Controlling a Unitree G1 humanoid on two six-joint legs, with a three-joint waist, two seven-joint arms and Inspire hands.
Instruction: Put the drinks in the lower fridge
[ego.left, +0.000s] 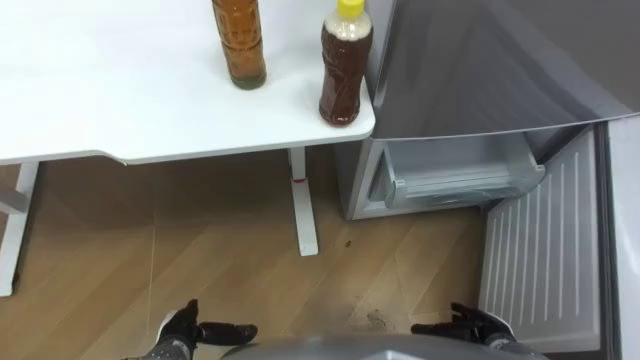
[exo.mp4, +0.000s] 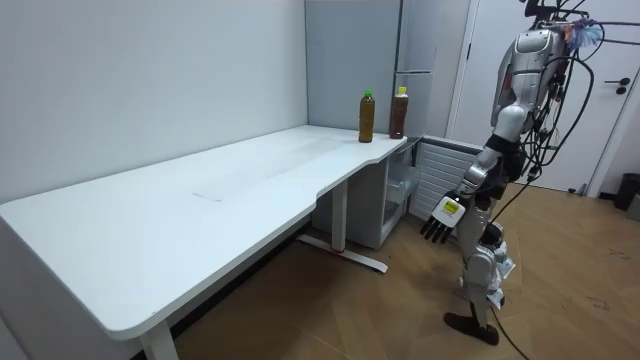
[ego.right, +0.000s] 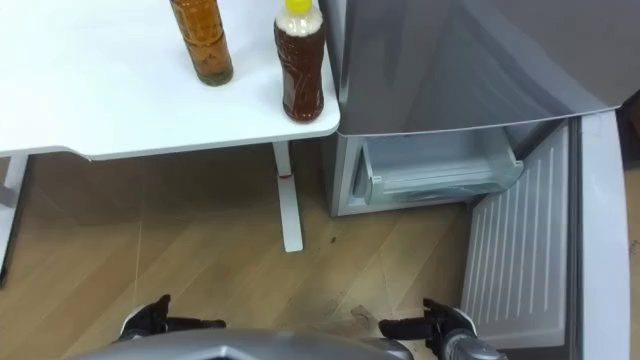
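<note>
Nothing is stowed yet: the amber bottle (ego.left: 240, 45) and the yellow-capped bottle (ego.left: 343, 72) stand on the table (ego.left: 100, 90) corner beside the open lower fridge (ego.left: 450, 172), while the left hand (ego.left: 205, 330) and right hand (ego.left: 475, 325) hang low, fingers loosely straight, empty.

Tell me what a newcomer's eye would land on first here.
A yellow-capped bottle and a green-capped bottle, both holding brown drink, stand at the table's corner beside the fridge. Below them the lower door stands open, showing a drawer. The left hand and right hand hang low, open and empty, above the wood floor.
</note>
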